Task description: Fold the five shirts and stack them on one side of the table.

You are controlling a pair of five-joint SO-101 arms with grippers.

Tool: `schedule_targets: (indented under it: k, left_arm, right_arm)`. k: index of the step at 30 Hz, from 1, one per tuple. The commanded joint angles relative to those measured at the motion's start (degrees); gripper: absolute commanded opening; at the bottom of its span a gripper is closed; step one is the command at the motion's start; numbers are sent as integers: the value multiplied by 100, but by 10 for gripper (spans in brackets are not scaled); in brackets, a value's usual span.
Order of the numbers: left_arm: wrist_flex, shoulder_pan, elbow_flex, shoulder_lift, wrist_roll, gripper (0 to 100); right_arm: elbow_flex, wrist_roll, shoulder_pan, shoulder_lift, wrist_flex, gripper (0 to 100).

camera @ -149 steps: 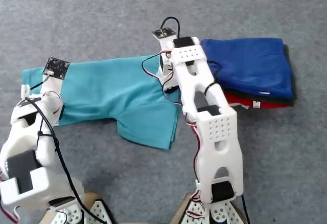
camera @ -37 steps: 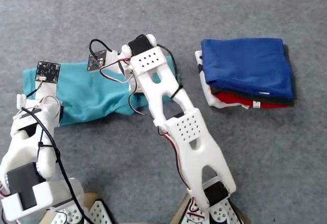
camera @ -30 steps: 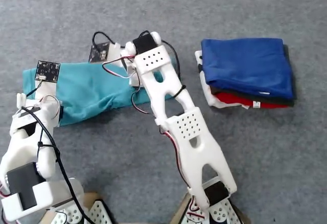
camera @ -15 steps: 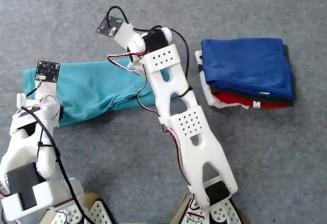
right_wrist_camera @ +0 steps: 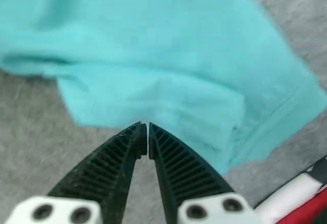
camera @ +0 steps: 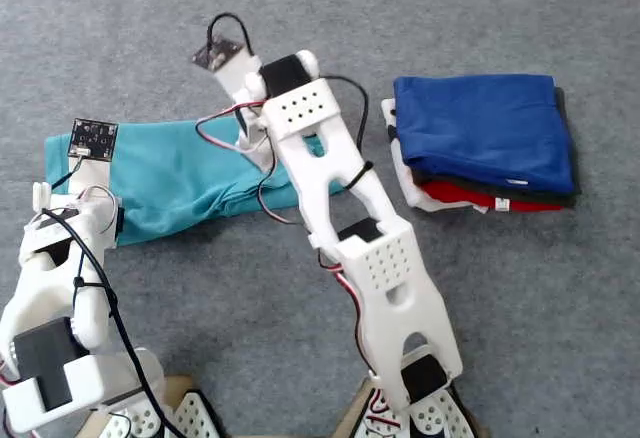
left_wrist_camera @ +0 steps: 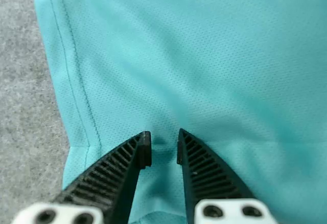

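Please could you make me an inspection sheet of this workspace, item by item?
surface: grey felt table, flat.
job's things: teal shirt partly folded on the left side; stack of folded shirts, blue on top, on the right.
clutter: nothing seen.
grippers: left tool on the teal shirt near its hem; right tool shut, empty, above the shirt's other end.
cables: black cable along the left arm.
surroundings: too unclear to tell.

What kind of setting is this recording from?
Probably a robot test bench: a grey cloth-covered table, small white left arm and right arm, a teal shirt, a folded shirt stack.
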Motion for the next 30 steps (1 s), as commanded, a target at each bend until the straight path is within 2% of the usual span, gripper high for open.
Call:
schedule_targets:
  k: [1, 8, 11, 16, 23, 26, 30]
  left_arm:
    - [53, -75, -163, -114, 35, 119]
    - [53, -75, -163, -114, 35, 119]
    - [53, -75, -171, -114, 35, 119]
    - [53, -75, -171, -114, 35, 119]
    - [53, -75, -171, -114, 35, 119]
    - [35, -75, -180, -114, 35, 119]
    - [35, -75, -154, -114, 35, 119]
  right_arm:
    - [813, -79, -149, -541, -255, 14]
    - [1402, -79, -123, -295, -1503, 14]
    - [1305, -53, -105, -84, -1934, 14]
    - [831, -35, -70, -31, -2048, 15]
    - [743, -35, 88, 585, -3138, 15]
    - [699, -35, -70, 822, -3130, 15]
    - [-233, -264, 202, 497, -2629, 15]
